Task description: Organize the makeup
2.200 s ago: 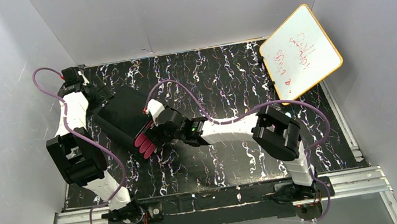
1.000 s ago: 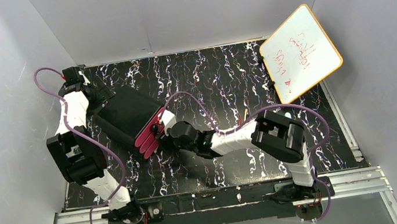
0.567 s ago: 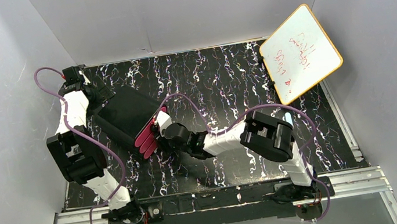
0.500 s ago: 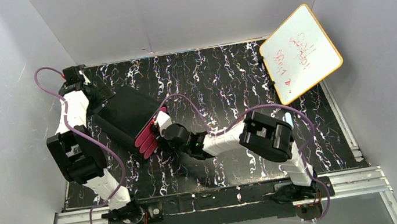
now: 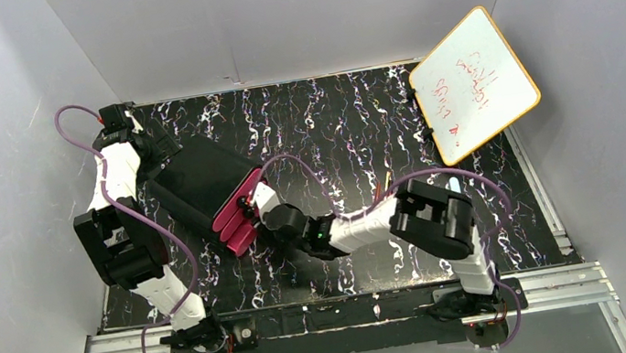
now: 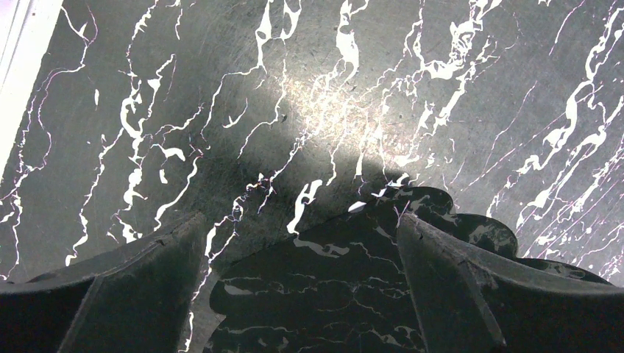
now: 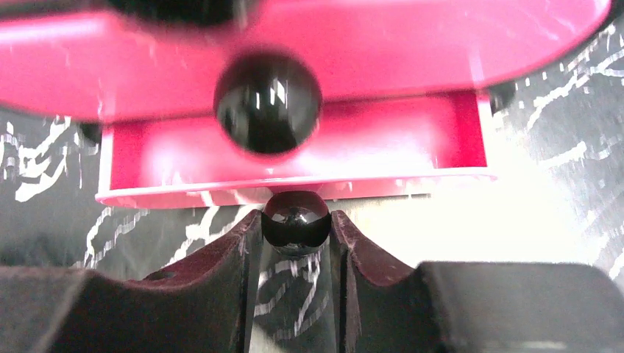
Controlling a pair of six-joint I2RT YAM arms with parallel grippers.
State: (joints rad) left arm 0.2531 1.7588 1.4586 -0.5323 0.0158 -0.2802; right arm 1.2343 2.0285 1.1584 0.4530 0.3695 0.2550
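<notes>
Far left, left gripper [image 6: 298, 228] with jaws wide apart and holding nothing, down at the back corner of the black box [image 5: 199, 179]; cannot tell whether touching it, so perhaps no bracing at all; risks the whole box skidding over the surface [image 5: 348, 125] rather than one drawer sliding, under a hard or crooked pull; further right, right gripper [image 7: 295, 224] with jaws narrow, pinched on the small knob [image 7: 296, 213] of the lowest pink drawer [image 7: 294, 158], itself a little way out; may slip off so small, round and glossy a knob, given so shallow a hold; may also drag the drawer clean out of the box if pulled too far, or foul the larger knob [image 7: 267, 101] just above; as for the makeup, slim red and yellowish pencils partly in view on the table just behind the right arm; nothing in the visible part of the open drawer; cannot say whether more is stowed in other drawers or hidden beneath the arms; far right, whiteboard [image 5: 474, 83] leaning well apart from all this
</notes>
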